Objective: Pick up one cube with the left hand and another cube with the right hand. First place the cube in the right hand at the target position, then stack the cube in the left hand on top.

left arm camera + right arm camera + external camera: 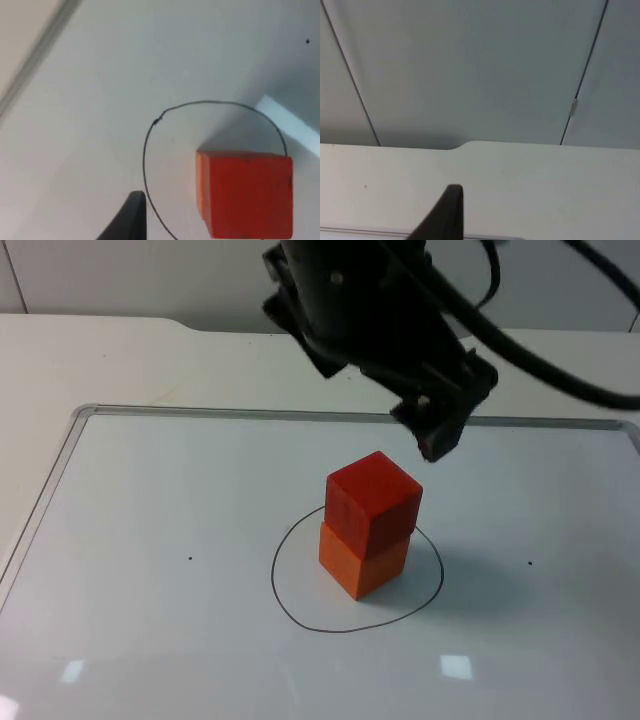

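A red cube point(373, 502) rests on top of an orange cube point(363, 562), slightly turned against it. The stack stands inside a thin black hand-drawn circle point(283, 585) on the white board. My left gripper point(436, 437) hangs behind and to the right of the stack, above it and apart from it, with nothing in it. The left wrist view looks down on the red cube point(245, 195) and the circle point(146, 150) from close above. My right gripper point(451, 210) waits out of the top view, facing the table's far edge and the grey partition wall point(470, 70).
The white board point(150, 540) has a grey raised frame point(60, 475) along its left and far sides. Two small black dots point(190, 559) point(530, 563) lie left and right of the circle. The left arm's black body point(360, 300) hangs over the board's far edge.
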